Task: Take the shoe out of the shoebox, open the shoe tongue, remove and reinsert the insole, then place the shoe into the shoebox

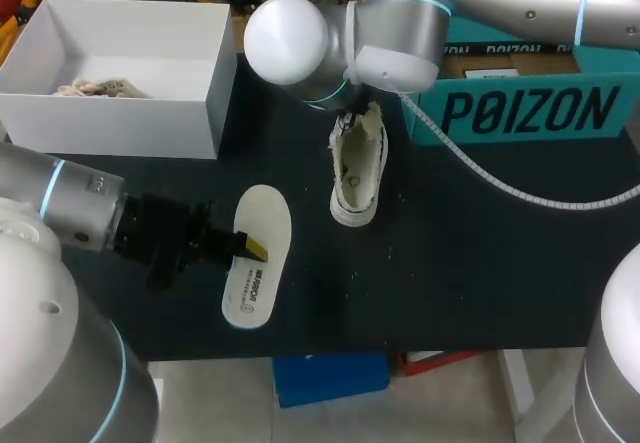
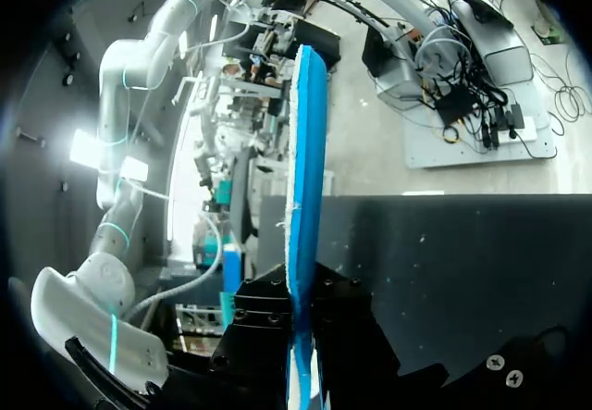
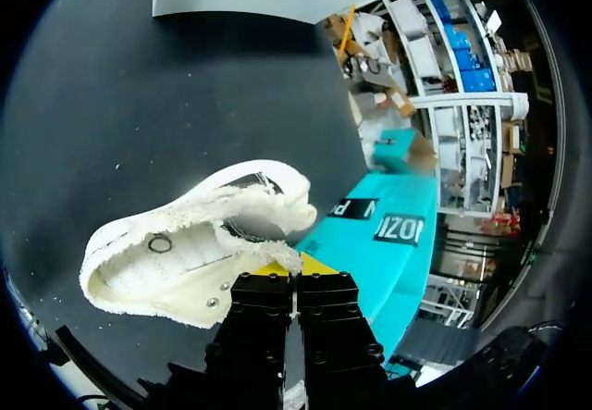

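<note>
Head view: left fingers (image 1: 250, 247) pinch insole (image 1: 262, 213), printed mark; right fingers (image 3: 296, 267) clamp shoe (image 1: 360, 168); teal box (image 1: 520, 108) lettered.

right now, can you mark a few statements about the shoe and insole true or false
1. The insole sits inside the shoe. False: it is out of the shoe, in the left gripper.
2. The right gripper is shut on the shoe's edge. True.
3. The shoe is in the white box. False: it is on the black table, near the teal shoebox.
4. The left gripper is shut on the insole. True.
</note>
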Controlling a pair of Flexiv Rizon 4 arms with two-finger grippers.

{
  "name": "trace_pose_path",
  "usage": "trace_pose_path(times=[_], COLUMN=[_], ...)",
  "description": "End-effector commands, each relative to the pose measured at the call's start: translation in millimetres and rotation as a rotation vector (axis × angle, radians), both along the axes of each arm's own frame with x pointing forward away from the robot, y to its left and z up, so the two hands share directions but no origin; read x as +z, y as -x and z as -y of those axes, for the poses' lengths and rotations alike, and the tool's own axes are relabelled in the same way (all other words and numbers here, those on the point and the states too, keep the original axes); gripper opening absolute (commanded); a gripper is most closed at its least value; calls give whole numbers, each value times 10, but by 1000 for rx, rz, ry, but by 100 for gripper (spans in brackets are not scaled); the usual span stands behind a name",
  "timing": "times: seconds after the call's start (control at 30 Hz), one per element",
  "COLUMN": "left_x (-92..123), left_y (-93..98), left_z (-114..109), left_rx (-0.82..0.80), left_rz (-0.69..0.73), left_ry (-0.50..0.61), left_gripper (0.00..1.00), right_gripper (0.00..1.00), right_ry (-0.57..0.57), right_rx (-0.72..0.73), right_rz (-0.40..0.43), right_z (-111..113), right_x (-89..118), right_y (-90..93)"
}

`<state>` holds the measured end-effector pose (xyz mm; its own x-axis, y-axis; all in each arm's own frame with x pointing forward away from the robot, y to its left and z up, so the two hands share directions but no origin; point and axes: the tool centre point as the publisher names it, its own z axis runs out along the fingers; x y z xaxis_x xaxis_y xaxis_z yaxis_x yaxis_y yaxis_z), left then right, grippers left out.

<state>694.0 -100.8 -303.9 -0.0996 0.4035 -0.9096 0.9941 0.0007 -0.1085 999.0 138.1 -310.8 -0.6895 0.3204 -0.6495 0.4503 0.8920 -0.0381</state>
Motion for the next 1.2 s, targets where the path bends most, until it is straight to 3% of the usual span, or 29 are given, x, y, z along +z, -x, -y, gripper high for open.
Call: trace_pose_path(times=[0.03, 0.73, 1.2], left_x=[7, 7, 7], left_y=[3, 3, 3], left_z=[5, 5, 5], left_rx=[-1, -1, -1], left_rz=[0, 0, 0], left_ry=[-5, -5, -5], left_gripper=[0, 0, 0], right_gripper=[0, 0, 0], right_ry=[15, 53, 5], right_rx=[5, 71, 125], right_rz=[-19, -58, -112], right_z=[-91, -97, -161], right_x=[-56, -207, -392], right_y=[-106, -424, -547])
